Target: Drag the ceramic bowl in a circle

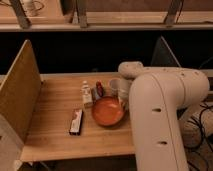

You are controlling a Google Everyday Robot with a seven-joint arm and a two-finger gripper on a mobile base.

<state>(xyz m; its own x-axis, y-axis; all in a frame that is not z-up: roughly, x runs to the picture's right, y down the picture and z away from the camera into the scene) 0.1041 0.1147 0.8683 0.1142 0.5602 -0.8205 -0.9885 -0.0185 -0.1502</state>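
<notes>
Orange-red glossy ceramic bowl (107, 112) sits upright on the light wooden tabletop (52, 137), inside facing up. It is near the middle, roughly midway between the back and front edges.

Gripper (123, 101) is down at the bowl's right rim, at the end of the white arm (160, 112). The arm comes in over the right edge of the tabletop and fills most of the right side of the view, and its bulk covers much of the gripper. It is closed; gripping the rim or only beside it: cannot tell.

Pale mug (115, 86) stands upright just behind the bowl toward the back edge, right beside the arm's lower link. Small white bottle (87, 94) stands upright just off the bowl's back-left rim. A small dark red item (99, 90) is between bottle and mug; what it is, cannot tell.

Dark flat oblong item (76, 122) lies left of the bowl toward the front edge, apart from it, long side running front to back.

Tall wooden panel (19, 95) stands along the left edge. A dark panel (164, 50) rises beyond the back right corner. Cables (200, 120) lie to the right of the arm, off the tabletop.
</notes>
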